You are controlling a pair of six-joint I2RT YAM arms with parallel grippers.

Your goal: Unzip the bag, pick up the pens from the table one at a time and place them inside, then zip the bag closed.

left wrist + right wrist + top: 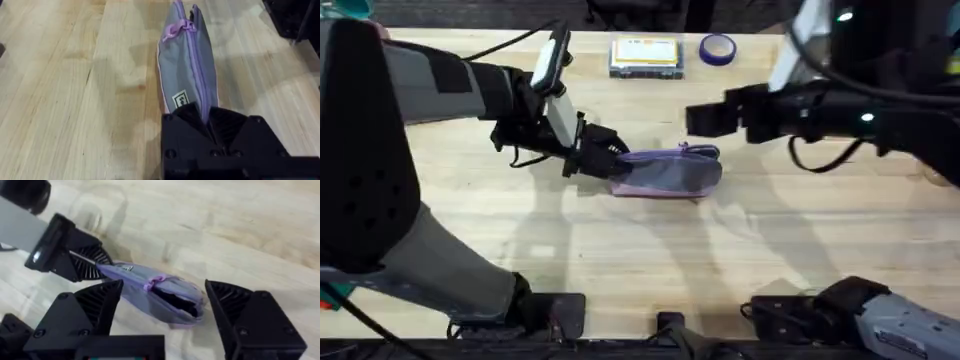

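Note:
The grey bag [665, 172] with lilac trim stands upright in the middle of the table [620, 260]. My left gripper [608, 160] is shut on the bag's left end; in the left wrist view its fingers [235, 125] pinch the bag [187, 70] at the zipper seam. My right gripper [705, 118] hangs above the bag's right part, open wide. In the right wrist view the bag [150, 292] lies below the spread fingers [100, 302], with a dark gap open near the lilac zipper pull [155, 282]. The pens are out of view.
A clear flat box with a yellow label [645, 55] and a purple tape roll [717, 48] sit at the table's far edge. Bare wood stretches in front of the bag toward the arm bases.

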